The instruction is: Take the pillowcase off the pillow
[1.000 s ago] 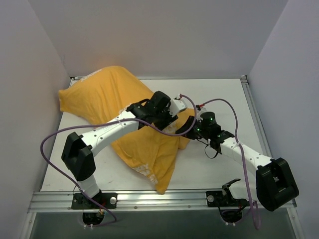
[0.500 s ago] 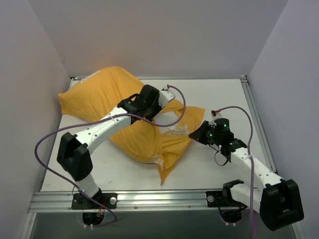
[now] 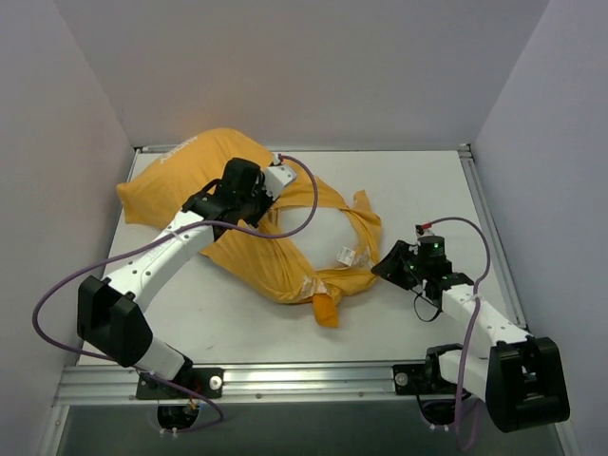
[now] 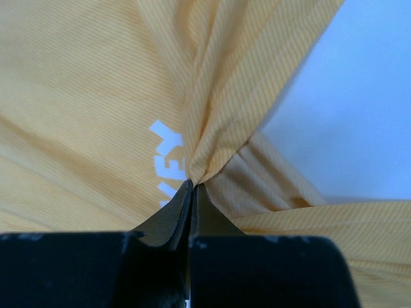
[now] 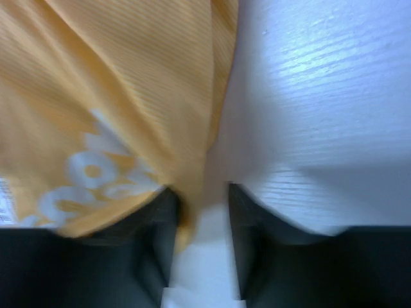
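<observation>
The orange-yellow pillowcase (image 3: 190, 180) bulges at the back left, and a twisted loop of it stretches right across the table. The pillow shows inside it. My left gripper (image 3: 280, 180) is over the bulge's right end. In the left wrist view it (image 4: 192, 186) is shut on a gathered fold of the pillowcase (image 4: 96, 96). My right gripper (image 3: 383, 269) is low at the loop's right end. In the right wrist view it (image 5: 200, 189) is open, with bare table in the gap. The pillowcase (image 5: 115, 96) edge lies against its left finger (image 5: 164, 212).
The white table (image 3: 427, 190) has walls on three sides and a metal rail (image 3: 285, 380) along the near edge. A small white label (image 3: 351, 255) hangs on the fabric loop. Purple cables trail from both arms.
My left gripper shut on the fabric and drew back and left. My right gripper pulled the fabric's end right and nearer, stretching it into a loop, then opened and released it.
</observation>
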`<act>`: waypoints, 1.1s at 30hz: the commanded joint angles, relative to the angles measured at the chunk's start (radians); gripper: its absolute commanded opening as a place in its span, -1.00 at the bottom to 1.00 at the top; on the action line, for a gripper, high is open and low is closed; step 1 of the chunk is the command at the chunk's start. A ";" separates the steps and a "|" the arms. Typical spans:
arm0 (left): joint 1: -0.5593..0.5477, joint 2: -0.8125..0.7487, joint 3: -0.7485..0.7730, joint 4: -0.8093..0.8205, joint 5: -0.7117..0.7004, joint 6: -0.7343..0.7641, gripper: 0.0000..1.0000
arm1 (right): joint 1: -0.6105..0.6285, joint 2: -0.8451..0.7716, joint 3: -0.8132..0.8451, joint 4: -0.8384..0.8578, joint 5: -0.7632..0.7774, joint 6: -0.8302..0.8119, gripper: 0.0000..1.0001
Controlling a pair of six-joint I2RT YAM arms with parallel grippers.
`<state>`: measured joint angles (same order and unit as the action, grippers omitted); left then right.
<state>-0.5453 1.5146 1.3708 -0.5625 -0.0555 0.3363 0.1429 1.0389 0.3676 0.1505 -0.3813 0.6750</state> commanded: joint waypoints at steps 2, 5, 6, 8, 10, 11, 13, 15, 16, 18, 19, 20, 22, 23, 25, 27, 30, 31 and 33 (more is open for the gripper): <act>-0.042 -0.017 -0.019 0.045 0.056 -0.014 -0.96 | -0.003 0.056 0.172 -0.145 0.045 -0.103 -0.01; -0.065 -0.008 -0.022 0.053 0.086 -0.034 -0.95 | 0.036 -0.016 0.319 -0.288 0.137 -0.147 0.28; -0.071 -0.004 -0.019 0.050 0.088 -0.037 -0.95 | 0.050 -0.036 0.355 -0.311 0.160 -0.153 0.32; -0.085 0.004 -0.012 0.052 0.089 -0.042 -0.95 | 0.089 -0.074 0.414 -0.342 0.200 -0.143 0.35; -0.091 0.012 -0.006 0.052 0.088 -0.046 -0.95 | 0.184 -0.074 0.459 -0.319 0.246 -0.102 0.44; -0.091 0.013 -0.001 0.052 0.088 -0.046 -0.95 | 0.219 -0.065 0.462 -0.269 0.254 -0.089 0.50; -0.094 0.015 0.001 0.050 0.082 -0.045 -0.95 | 0.270 -0.004 0.452 -0.214 0.259 -0.063 0.66; -0.093 0.013 0.001 0.052 0.068 -0.039 -0.95 | 0.270 0.085 0.442 -0.158 0.240 -0.032 0.67; -0.093 0.012 0.001 0.052 0.065 -0.037 -0.95 | 0.270 0.117 0.442 -0.105 0.242 -0.035 0.65; -0.091 0.010 0.004 0.050 0.066 -0.036 -0.95 | 0.268 0.170 0.426 -0.074 0.248 -0.038 0.41; -0.091 0.010 0.005 0.047 0.065 -0.036 -0.95 | 0.264 0.214 0.419 -0.068 0.246 -0.043 0.29; -0.091 0.012 0.008 0.046 0.065 -0.036 -0.95 | 0.262 0.231 0.418 -0.077 0.255 -0.057 0.17; -0.090 0.010 0.016 0.038 0.065 -0.033 -0.95 | 0.261 0.231 0.378 -0.091 0.268 -0.058 -0.17; -0.090 0.010 0.017 0.036 0.065 -0.031 -0.95 | 0.254 0.216 0.355 -0.088 0.280 -0.055 -0.23; -0.087 0.013 0.024 0.033 0.040 -0.020 -0.95 | 0.206 0.156 0.282 -0.091 0.280 -0.046 -0.32; -0.079 0.015 0.027 0.030 0.033 -0.016 -0.95 | 0.153 0.112 0.234 -0.089 0.262 -0.052 -0.47; -0.071 0.015 0.033 0.027 0.023 -0.003 -0.95 | 0.064 0.105 0.148 -0.072 0.254 -0.066 -0.59; -0.068 0.013 0.031 0.027 0.019 0.004 -0.95 | 0.052 0.115 0.133 -0.051 0.263 -0.069 -0.62; -0.065 0.009 0.028 0.029 0.013 0.012 -0.95 | 0.035 0.171 0.103 -0.013 0.280 -0.071 -0.73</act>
<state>-0.6266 1.5253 1.3567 -0.5480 -0.0071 0.3229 0.2119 1.1572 0.5171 0.1276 -0.1658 0.6266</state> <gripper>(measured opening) 0.032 0.163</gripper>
